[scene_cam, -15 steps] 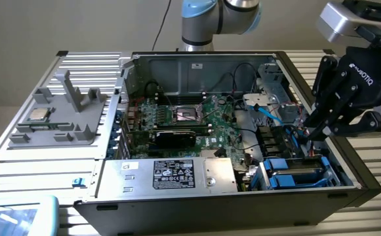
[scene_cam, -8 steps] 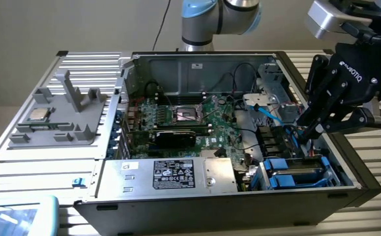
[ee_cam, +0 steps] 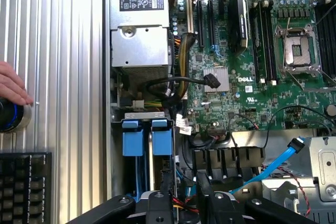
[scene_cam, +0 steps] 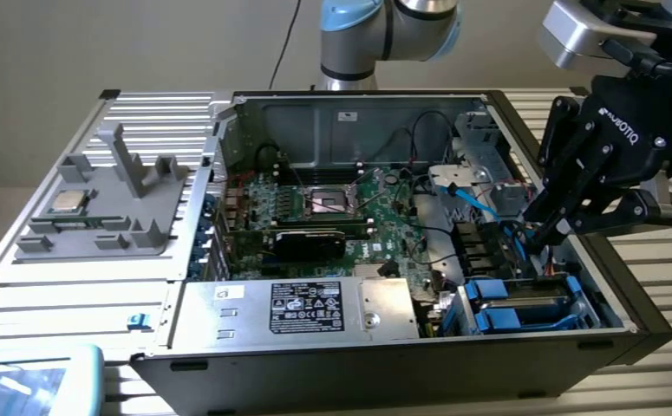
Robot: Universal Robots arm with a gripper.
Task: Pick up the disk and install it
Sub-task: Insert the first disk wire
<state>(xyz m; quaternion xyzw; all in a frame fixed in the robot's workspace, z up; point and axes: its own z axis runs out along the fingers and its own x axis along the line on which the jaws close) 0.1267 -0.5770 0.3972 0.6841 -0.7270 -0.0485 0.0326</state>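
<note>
The disk (scene_cam: 518,305), silver-grey in a bright blue frame, sits down in the drive bay at the near corner of the open computer case on the exterior view's right. In the wrist view its blue end tabs (ee_cam: 163,141) stand beside the tabs of a second blue frame (ee_cam: 133,141). My black gripper (scene_cam: 540,232) hangs above the case just behind that bay. Its fingers (ee_cam: 157,208) stand apart with only cables between them, so my gripper (ee_cam: 190,205) is open and holds nothing.
A grey power supply box (scene_cam: 301,308) with a black label lies beside the bay. The motherboard (scene_cam: 336,212) fills the case middle, and a blue cable (ee_cam: 273,166) runs close to my fingers. A grey fixture holds a processor chip (scene_cam: 69,201). A person's hand (ee_cam: 13,85) rests by a keyboard (ee_cam: 23,182).
</note>
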